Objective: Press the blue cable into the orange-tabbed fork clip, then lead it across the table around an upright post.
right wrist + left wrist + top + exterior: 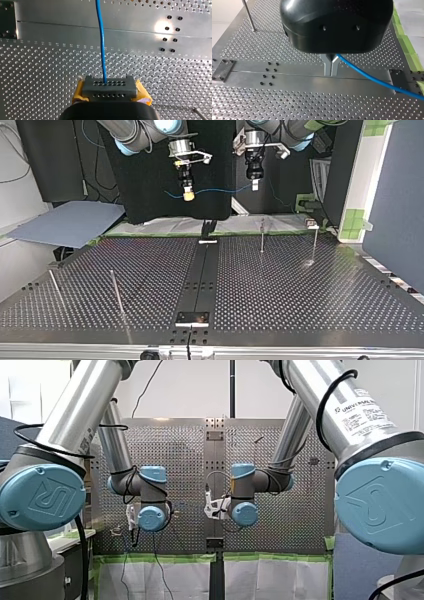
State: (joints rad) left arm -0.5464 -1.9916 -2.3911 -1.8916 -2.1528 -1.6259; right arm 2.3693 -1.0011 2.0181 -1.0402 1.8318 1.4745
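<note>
In the top view both arms come down from the upper edge and hang above the perforated table (pixel 300 295). The blue cable (pixel 220 191) is strung between them in mid-air, high in the frame against the dark backdrop. My right gripper (pixel 188 196), upper centre-left, pinches it between yellow pads. A short tail runs on to the left of it, and I cannot tell where that tail ends. My left gripper (pixel 254 185), upper centre-right, grips the cable's other stretch.

In the left wrist view my left gripper (pixel 331 74) has its metal fingers pressed together. The cable (pixel 372 77) comes out from between them just under the black housing, which hides the exact pinch point. The cable then slants away beside the gripper until the frame cuts it off.

In the right wrist view my right gripper (pixel 110 90) shows a grey perforated block (pixel 110 86) between its yellow pads. The cable (pixel 101 37) rises straight ahead from that block, which covers the contact itself.

Four upright posts stand on the table in the top view: two in the lower left (pixel 116 292) and two in the upper right (pixel 261 236). A small pale piece (pixel 207 241) lies at the far end of the black centre strip (pixel 202 275), too small to identify.

In the front view the big arm joints fill the foreground, both grippers point away, and their fingers are hidden.
</note>
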